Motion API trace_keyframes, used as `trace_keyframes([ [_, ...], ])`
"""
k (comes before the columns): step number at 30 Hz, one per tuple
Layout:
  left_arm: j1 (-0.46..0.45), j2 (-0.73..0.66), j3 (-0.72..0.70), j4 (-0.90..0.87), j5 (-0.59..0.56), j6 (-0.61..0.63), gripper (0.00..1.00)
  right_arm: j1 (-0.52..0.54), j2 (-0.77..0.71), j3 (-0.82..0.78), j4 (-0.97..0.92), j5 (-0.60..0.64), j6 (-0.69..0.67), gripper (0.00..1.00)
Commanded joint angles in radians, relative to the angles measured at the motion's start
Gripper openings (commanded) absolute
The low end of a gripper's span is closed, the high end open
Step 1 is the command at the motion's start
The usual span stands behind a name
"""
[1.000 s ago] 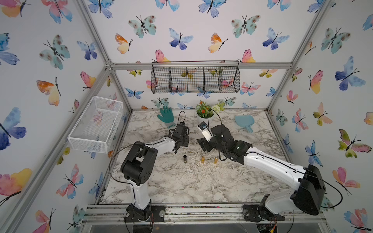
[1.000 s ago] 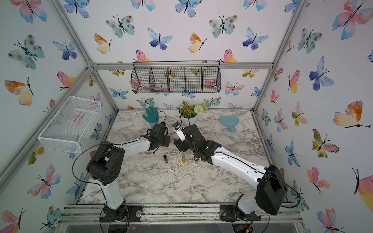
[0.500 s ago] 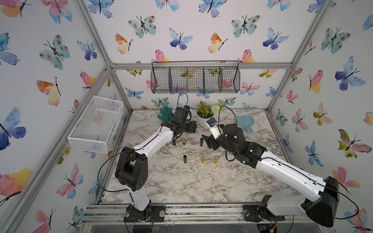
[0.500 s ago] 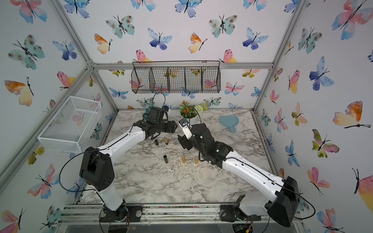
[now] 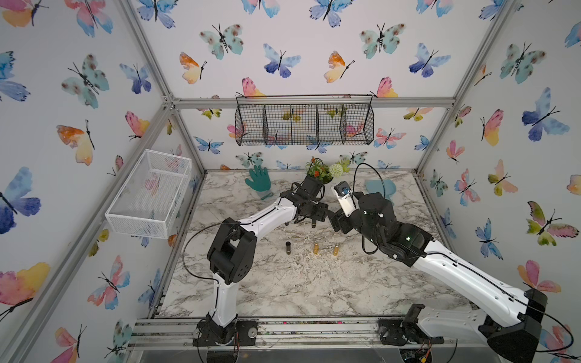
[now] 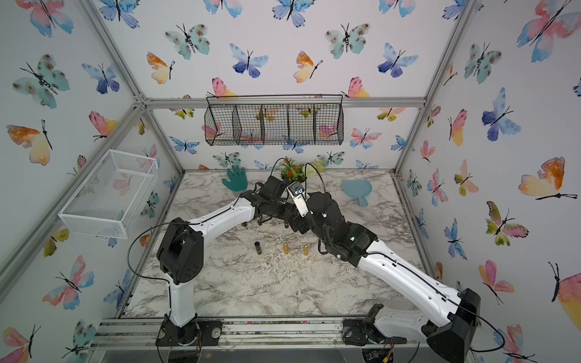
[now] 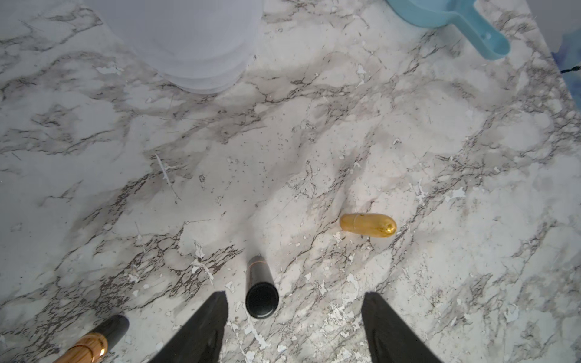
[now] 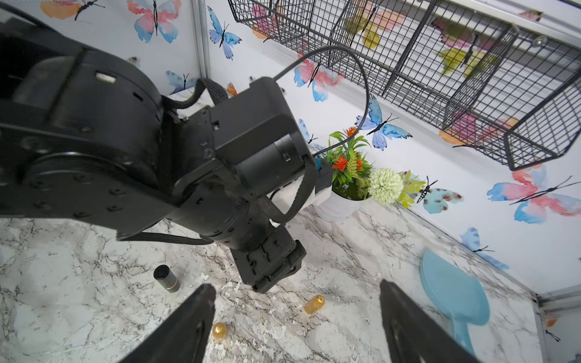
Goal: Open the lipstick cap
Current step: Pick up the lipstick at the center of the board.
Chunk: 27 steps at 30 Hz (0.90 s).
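Lipstick (image 7: 262, 289), a black tube, is seen standing upright on the marble table (image 7: 314, 141), just ahead of the left gripper (image 7: 295, 294), whose fingers (image 7: 201, 330) are spread apart and clear of it. Whether it is capped cannot be told. The right gripper (image 8: 295, 286) is likewise held wide apart and empty. 2 gold capsules are seen lying nearby.

We see a marble tabletop (image 5: 283, 283) carrying a black tube (image 5: 288, 247) and two gold pieces (image 5: 315, 248) mid-frame, with a green glove (image 5: 258, 183) above.
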Motion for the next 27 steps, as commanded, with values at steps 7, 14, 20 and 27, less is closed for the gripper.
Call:
trace_keyframes([
  [7, -0.005, 0.091, 0.094, -0.133, -0.064, 0.031, 0.69, 0.006, -0.016, -0.028, -0.009, 0.025, 0.015, 0.84],
  [14, -0.006, 0.108, 0.104, -0.152, -0.049, 0.037, 0.6, 0.006, -0.004, -0.046, 0.007, 0.019, 0.024, 0.83],
  [20, -0.006, 0.118, 0.112, -0.165, -0.048, 0.037, 0.52, 0.006, -0.004, -0.058, 0.015, 0.021, 0.024, 0.82],
  [27, -0.007, 0.127, 0.118, -0.163, -0.054, 0.044, 0.47, 0.006, 0.003, -0.059, 0.018, 0.019, 0.019, 0.82],
])
